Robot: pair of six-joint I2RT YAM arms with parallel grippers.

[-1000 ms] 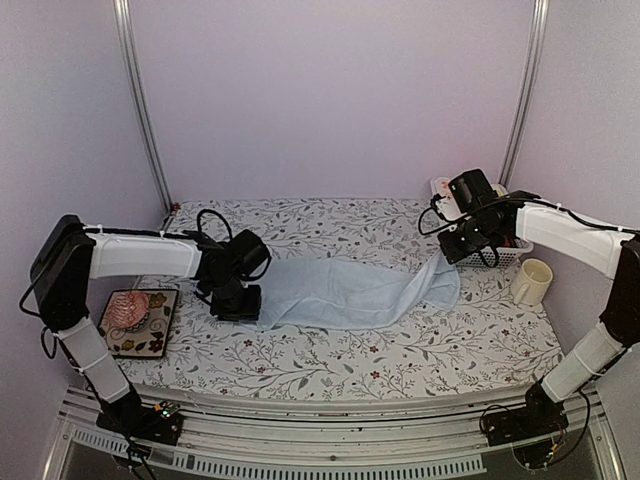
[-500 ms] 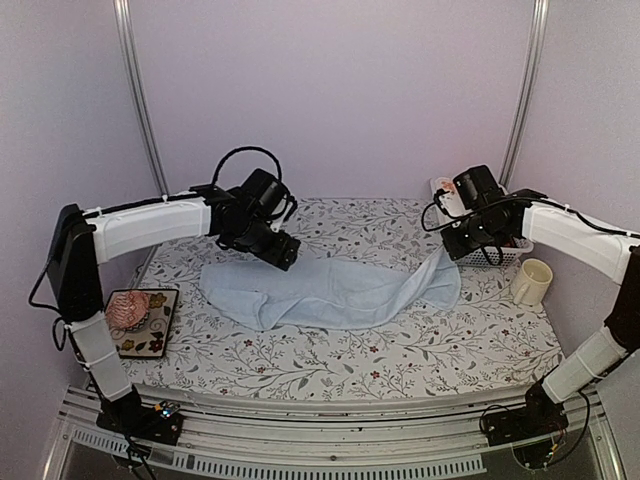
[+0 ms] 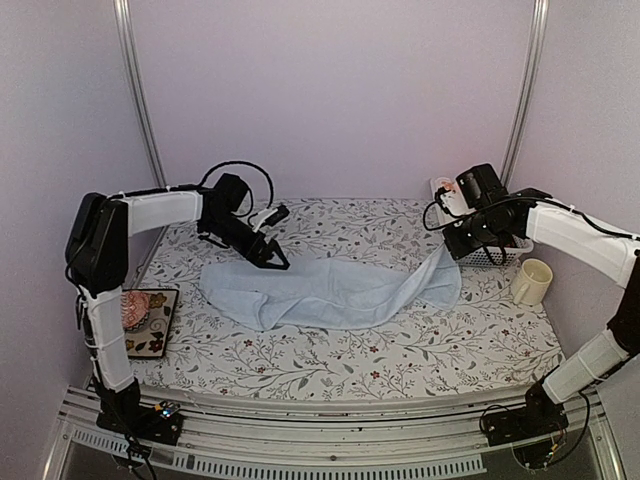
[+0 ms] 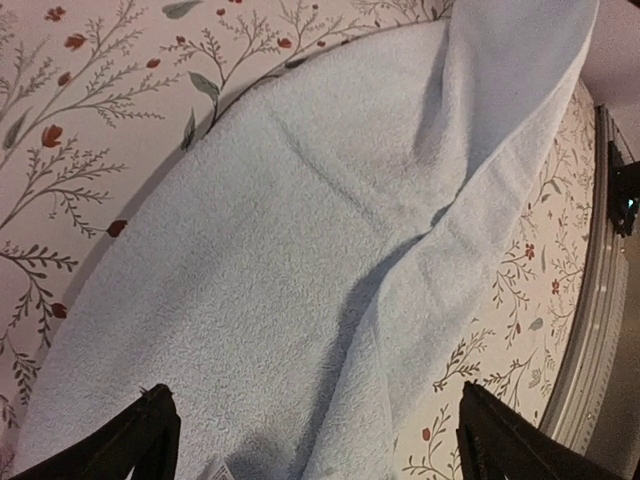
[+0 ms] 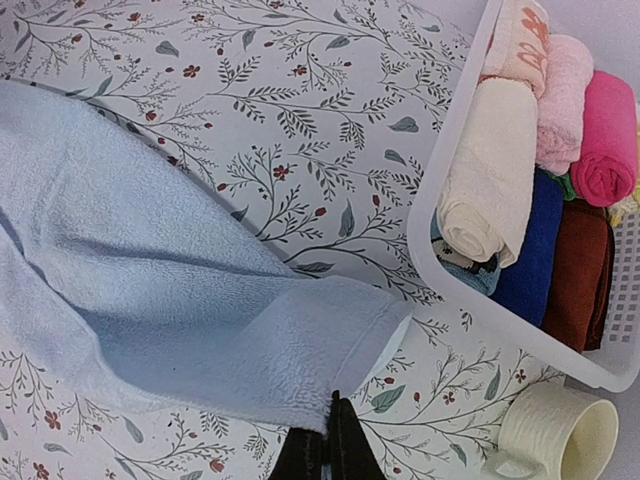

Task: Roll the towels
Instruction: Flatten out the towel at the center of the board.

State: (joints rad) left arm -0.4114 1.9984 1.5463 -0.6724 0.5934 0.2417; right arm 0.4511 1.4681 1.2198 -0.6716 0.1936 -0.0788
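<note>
1. The light blue towel [image 3: 340,290], soft looped terry, lies stretched crosswise over the middle of the table [image 3: 400,350]. The table's cover is white, printed with thin twigs and small red flowers.
2. The towel's left end spreads flat and rounded, with a long soft fold running along it. Its right end narrows and rises off the table.
3. The left gripper [image 3: 277,240] is over the towel's left end, its black fingers spread wide with nothing between them.
4. The right gripper [image 5: 328,448] is pinched tight on the towel's hemmed right corner, holding it up.
5. The cream towel [image 5: 490,175] sits as a thick roll in a white plastic basket [image 5: 450,280] at the right rear. It is packed beside a hot-pink roll [image 5: 605,130], a dark blue cloth [image 5: 535,250] and a maroon cloth [image 5: 580,280].
6. A ribbed cream mug [image 5: 560,435] stands just beside the basket.
</note>
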